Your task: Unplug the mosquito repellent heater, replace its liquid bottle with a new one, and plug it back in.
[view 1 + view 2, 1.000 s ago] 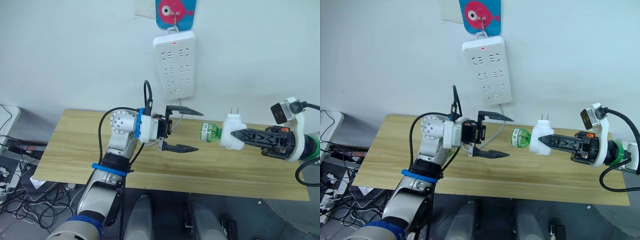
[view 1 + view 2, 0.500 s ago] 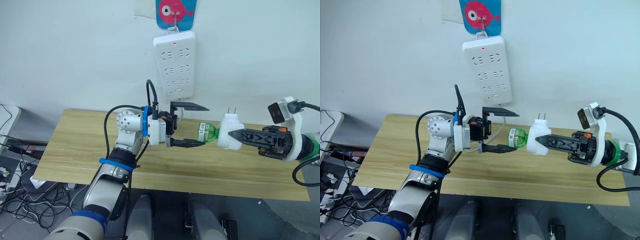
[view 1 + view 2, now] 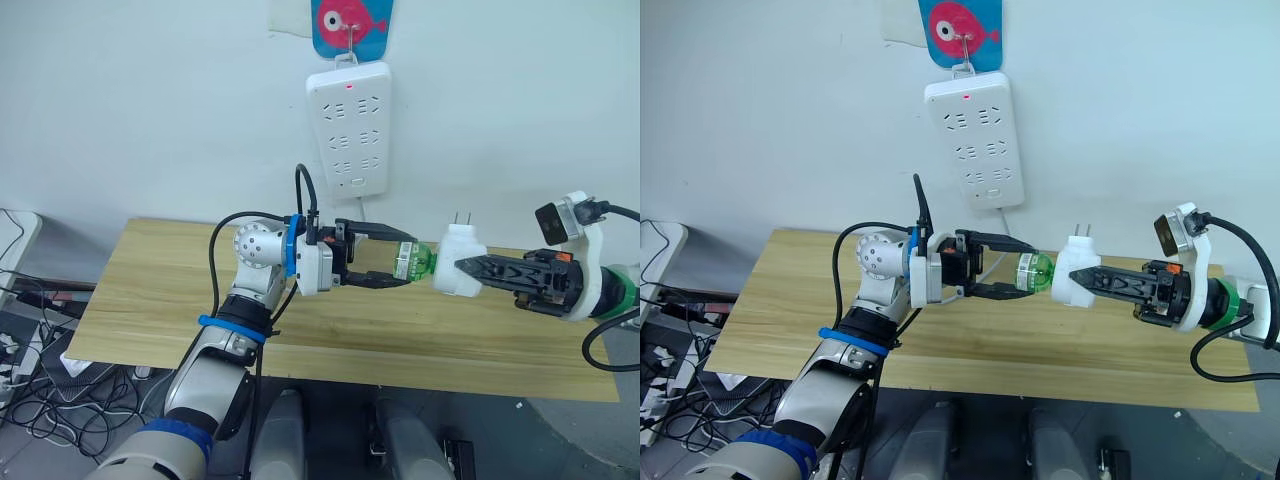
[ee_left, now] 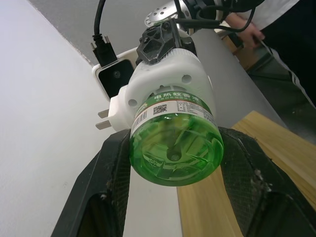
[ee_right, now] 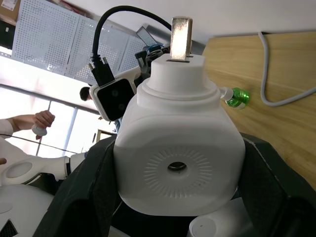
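Green plastic catches the eye first: the liquid bottle (image 3: 412, 262) is still screwed into the mosquito repellent heater (image 3: 460, 272), and the pair hangs in the air over the far half of the wooden bench (image 3: 150, 290), between our two arms and just below the white power strip (image 3: 350, 130) that hangs on the wall. Our right tool (image 3: 470, 268) comes in from the right and is clamped on the white heater body, whose two metal prongs (image 3: 462, 218) point up toward the wall. Our left tool (image 3: 395, 260) comes in from the left with its two black fingers narrowed around the bottle; in the left wrist view the fingers (image 4: 111, 173) sit on either side of the green base, seemingly touching it, though we cannot be sure how firmly they press. We judge the heater is already unplugged and that the bottle is about to be twisted out. The risks lie in that twist. If the left grip is loose on the smooth, round bottle, the fingers may spin around it without turning it. If the right grip on the rounded heater shell gives, the whole unit may rotate with the bottle or tilt out of the tool. Once the thread lets go, a weak hold could drop the bottle onto the bench and let it roll. A white cable (image 5: 286, 94) lies on the bench surface below and seems clear of both arms.
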Controlling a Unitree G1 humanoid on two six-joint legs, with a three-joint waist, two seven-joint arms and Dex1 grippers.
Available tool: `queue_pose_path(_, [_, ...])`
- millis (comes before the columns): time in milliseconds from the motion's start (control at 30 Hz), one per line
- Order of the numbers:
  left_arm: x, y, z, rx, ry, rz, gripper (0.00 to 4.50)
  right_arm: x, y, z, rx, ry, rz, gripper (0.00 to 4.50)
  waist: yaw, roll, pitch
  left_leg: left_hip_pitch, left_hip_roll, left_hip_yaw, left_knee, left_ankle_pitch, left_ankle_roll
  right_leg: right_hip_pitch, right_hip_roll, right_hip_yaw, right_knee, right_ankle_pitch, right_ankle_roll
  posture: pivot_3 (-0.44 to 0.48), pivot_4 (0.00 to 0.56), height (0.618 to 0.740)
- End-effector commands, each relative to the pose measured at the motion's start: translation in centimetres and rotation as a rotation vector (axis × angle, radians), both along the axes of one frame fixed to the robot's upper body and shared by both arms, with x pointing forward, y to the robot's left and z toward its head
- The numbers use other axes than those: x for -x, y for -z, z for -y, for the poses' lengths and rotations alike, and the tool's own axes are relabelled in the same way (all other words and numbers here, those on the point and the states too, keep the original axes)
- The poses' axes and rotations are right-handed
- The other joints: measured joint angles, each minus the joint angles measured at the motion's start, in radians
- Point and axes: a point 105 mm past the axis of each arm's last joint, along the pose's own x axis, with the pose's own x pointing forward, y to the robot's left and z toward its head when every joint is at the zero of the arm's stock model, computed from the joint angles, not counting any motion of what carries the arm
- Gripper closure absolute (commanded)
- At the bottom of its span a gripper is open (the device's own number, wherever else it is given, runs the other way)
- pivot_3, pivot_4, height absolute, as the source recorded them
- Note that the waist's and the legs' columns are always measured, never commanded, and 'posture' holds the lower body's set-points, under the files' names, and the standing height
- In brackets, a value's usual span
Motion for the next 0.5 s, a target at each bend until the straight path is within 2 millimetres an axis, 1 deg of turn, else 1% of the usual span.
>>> queue_pose_path(33, [0.6, -0.7, 0.3, 0.024, 0.036, 0.017, 2.25, 0.6, -1.0, -0.6, -0.012, -0.040, 0.044, 1.52, 0.000, 0.000, 0.000, 0.000, 0.000, 0.000, 0.000, 0.000, 0.000, 0.000, 0.000, 0.000, 0.000, 0.000, 0.000, 0.021, 0.305, 0.740])
queue_pose_path(100, [0.4, -0.8, 0.4, 0.020, 0.042, -0.071, 2.25, 0.7, -0.9, -0.6, -0.004, -0.040, 0.043, 1.52, 0.000, 0.000, 0.000, 0.000, 0.000, 0.000, 0.000, 0.000, 0.000, 0.000, 0.000, 0.000, 0.000, 0.000, 0.000, 0.022, 0.303, 0.740])
queue_pose_path(167, [-0.4, -1.1, 0.6, -0.001, 0.031, -0.273, 2.25, 0.7, -1.0, -0.5, -0.002, -0.039, 0.044, 1.52, -0.001, 0.000, 0.000, 0.000, 0.000, 0.000, 0.000, 0.000, 0.000, 0.000, 0.000, 0.000, 0.000, 0.000, 0.000, 0.022, 0.303, 0.740])
queue_pose_path(200, [-0.5, -1.1, 0.6, -0.012, 0.027, -0.338, 2.25, 0.7, -1.0, -0.5, -0.002, -0.038, 0.044, 1.52, -0.003, 0.000, 0.000, 0.000, 0.000, 0.000, 0.000, 0.000, 0.000, 0.000, 0.000, 0.000, 0.000, 0.000, 0.000, 0.022, 0.303, 0.740])
queue_pose_path(267, [-0.4, -1.6, 0.6, -0.061, 0.068, -0.583, 2.25, 0.7, -1.0, -0.4, 0.011, -0.035, 0.040, 1.52, -0.006, 0.000, 0.000, 0.000, 0.000, -0.001, 0.000, 0.000, 0.000, 0.000, 0.000, 0.000, 0.000, 0.000, 0.000, 0.027, 0.305, 0.740])
queue_pose_path(333, [-0.3, -1.9, 0.6, -0.128, 0.091, -0.865, 2.25, 0.7, -0.9, -0.2, 0.016, -0.032, 0.032, 1.52, -0.009, 0.000, 0.000, 0.000, 0.000, -0.002, 0.000, 0.000, -0.001, 0.000, 0.000, -0.001, 0.000, 0.000, 0.000, 0.029, 0.305, 0.740])
queue_pose_path(367, [-0.3, -2.0, 0.6, -0.158, 0.094, -0.969, 2.25, 0.7, -0.8, -0.2, 0.020, -0.034, 0.029, 1.52, -0.009, 0.000, 0.000, 0.000, 0.001, -0.003, 0.000, 0.001, -0.001, 0.000, 0.000, -0.001, 0.000, 0.000, 0.000, 0.029, 0.305, 0.740])
queue_pose_path(500, [0.4, -2.0, 0.2, -0.268, 0.114, -1.204, 2.25, 0.9, -0.7, -0.3, 0.040, -0.045, 0.022, 1.52, -0.012, 0.000, 0.000, 0.000, 0.001, -0.006, 0.000, 0.001, -0.002, 0.000, 0.000, 0.000, 0.000, 0.000, 0.000, 0.029, 0.306, 0.740])
